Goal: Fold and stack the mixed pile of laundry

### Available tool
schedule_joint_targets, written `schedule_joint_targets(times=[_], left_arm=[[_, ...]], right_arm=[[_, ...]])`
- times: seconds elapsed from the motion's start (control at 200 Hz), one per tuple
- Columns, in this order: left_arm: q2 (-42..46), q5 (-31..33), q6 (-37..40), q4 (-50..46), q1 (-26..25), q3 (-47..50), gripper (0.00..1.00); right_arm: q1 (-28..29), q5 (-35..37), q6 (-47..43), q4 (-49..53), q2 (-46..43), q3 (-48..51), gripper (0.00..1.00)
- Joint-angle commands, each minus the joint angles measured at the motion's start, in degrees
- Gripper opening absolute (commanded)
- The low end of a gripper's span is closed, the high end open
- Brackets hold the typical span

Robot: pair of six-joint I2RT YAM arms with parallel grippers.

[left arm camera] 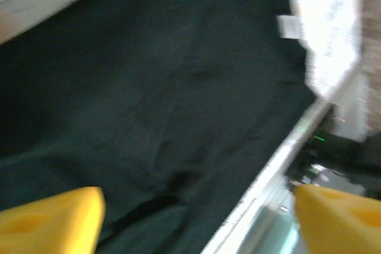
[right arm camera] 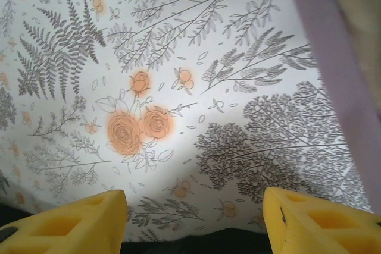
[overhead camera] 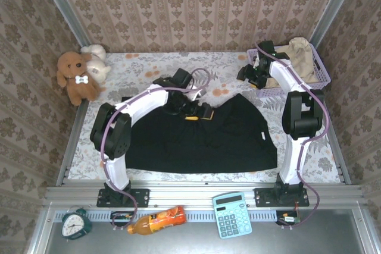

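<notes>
a lab booth dressed like a home: wallpaper [overhead camera: 196,4] on a metal frame [overhead camera: 202,190], floral tablecloth [overhead camera: 149,62], toys [overhead camera: 76,78] at ten o'clock, basket [overhead camera: 277,92] at two o'clock.

A table [overhead camera: 137,66] bears black garment [overhead camera: 202,141], lavender basket [overhead camera: 323,71], plush toys [overhead camera: 77,78].

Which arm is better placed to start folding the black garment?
Left. The left jaws stand open directly over the black garment; the right jaws hang open over bare tablecloth beside the lavender basket.
</notes>
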State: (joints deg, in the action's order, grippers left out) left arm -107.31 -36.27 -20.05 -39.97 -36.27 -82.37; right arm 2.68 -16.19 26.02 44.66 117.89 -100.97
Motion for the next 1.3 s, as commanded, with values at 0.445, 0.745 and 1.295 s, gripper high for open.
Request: schedule_joint_targets(times=[0.445, 0.745, 1.295], left_arm=[[-3.83, 33.41, -23.83, 11.99, 15.7, 2.03, 1.0], [-6.15, 34.07, -25.32, 12.3, 19.9, 4.29, 1.0], [-8.1, 32.15, -24.95, 12.02, 22.6, 7.29, 1.0]], right_arm=[[14.37, -2.61, -9.54, 1.85, -0.89, 2.55, 0.64], [22.26, -0.93, -12.8, -0.57, 1.55, 4.84, 0.65], [26.59, 4.45, -13.92, 0.53, 7.97, 1.44, 0.35]])
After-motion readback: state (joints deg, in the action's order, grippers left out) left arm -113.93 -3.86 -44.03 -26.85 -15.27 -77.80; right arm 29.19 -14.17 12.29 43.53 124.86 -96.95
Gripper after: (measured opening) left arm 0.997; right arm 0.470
